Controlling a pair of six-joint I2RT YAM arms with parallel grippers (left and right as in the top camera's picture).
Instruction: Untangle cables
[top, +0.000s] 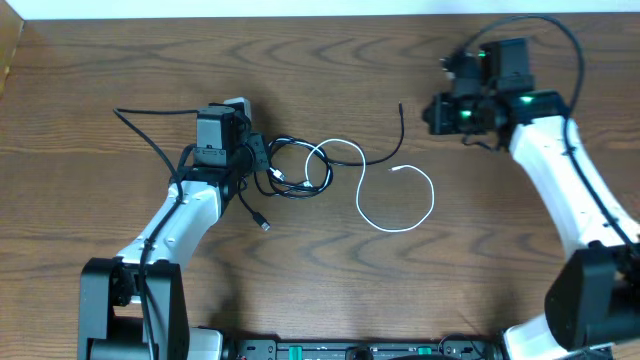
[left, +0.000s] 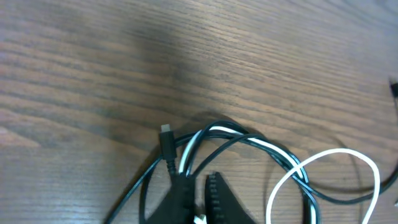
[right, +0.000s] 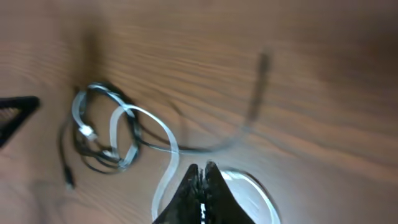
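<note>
From my end, my left gripper (left: 198, 190) is nearly shut and empty above the cables (top: 300, 170), over the knot sitting mid-table (top: 100, 60). The white cable (top: 405, 225) loops out to the knot's right, and a black cable end (top: 402, 120) trails toward the far edge. The right gripper (right: 202, 177) hangs over that white loop, jaws together and empty.

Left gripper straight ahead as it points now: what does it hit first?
Most likely the looped black cable just ahead of the left gripper, with the white cable alongside; depth is unclear.
</note>
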